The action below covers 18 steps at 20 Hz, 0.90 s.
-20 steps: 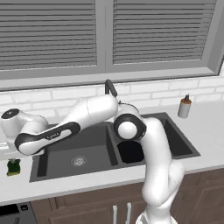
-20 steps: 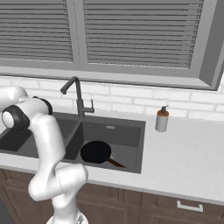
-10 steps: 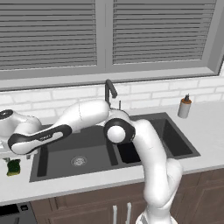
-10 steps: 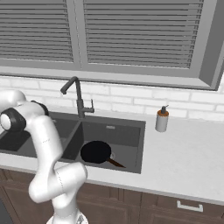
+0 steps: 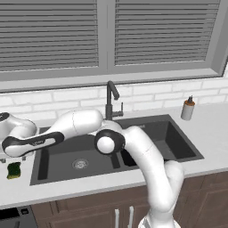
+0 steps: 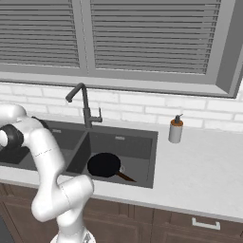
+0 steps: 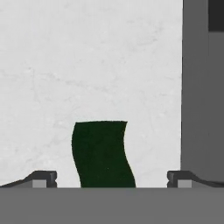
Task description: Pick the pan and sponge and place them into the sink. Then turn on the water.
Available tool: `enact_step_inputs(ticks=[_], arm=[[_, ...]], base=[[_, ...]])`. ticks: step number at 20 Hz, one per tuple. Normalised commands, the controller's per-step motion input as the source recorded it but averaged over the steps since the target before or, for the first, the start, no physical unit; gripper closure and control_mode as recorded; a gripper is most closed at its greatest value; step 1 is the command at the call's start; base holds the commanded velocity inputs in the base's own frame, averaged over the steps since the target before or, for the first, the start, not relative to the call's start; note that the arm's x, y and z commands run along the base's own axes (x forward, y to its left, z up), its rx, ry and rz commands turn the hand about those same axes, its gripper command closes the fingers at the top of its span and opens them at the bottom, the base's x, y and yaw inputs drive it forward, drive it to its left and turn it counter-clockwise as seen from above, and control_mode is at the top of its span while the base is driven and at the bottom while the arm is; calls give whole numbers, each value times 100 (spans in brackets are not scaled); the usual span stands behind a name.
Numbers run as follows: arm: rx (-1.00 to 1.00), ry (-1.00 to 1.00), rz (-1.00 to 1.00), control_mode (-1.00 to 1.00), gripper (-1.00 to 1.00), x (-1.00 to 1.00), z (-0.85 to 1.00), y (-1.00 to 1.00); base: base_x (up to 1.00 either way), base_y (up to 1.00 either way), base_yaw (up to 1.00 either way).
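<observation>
2 fingertips spread wide over the sponge point(image 7: 103, 154)
Gripper point(image 7: 109, 179) holds nothing; sponge lies on the counter point(image 5: 18, 189) left of the sink point(image 5: 44, 176). Pan point(image 6: 104, 164) sits in the right basin.

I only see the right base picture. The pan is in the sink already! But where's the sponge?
Observer: The sponge lies on the counter, left of the sink.
Operator: Is the hand near it?
Observer: Yes, the gripper hangs over it, jaws open, one fingertip on each side.
Operator: Is it grabbed?
Observer: No, it lies flat on the counter, untouched.
</observation>
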Motion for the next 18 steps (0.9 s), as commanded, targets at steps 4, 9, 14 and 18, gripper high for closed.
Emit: enact_step_inputs(ticks=[4, 9, 14, 18], arm=[[0, 0, 0, -100, -100, 0, -27, 4], [0, 0, 0, -100, -100, 0, -26, -1], [0, 0, 0, -100, -100, 0, -27, 0], [0, 0, 0, -100, -100, 0, -29, 0]], base=[[0, 0, 0], [0, 0, 0], [0, 0, 0], [0, 0, 0]])
